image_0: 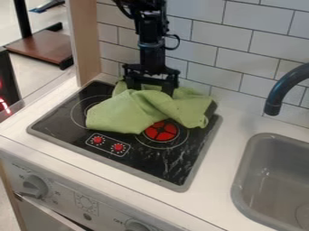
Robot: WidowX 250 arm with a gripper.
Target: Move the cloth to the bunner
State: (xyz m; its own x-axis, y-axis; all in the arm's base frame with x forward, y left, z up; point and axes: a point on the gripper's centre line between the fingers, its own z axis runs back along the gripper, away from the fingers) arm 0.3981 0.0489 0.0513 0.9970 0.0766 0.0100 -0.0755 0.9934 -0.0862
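Cloth [124, 110] lies rumpled across the rear half of the cooktop [190, 158], partly covering the red burner [161, 134]. The end effector [152, 91] is near the cooktop's rear edge, spread, with fabric showing between its fingers. Most cloth lies from it toward the cooktop's front, long axis roughly side to side. Tiled wall [206, 31] crowds the rear; frontward looks roomier.
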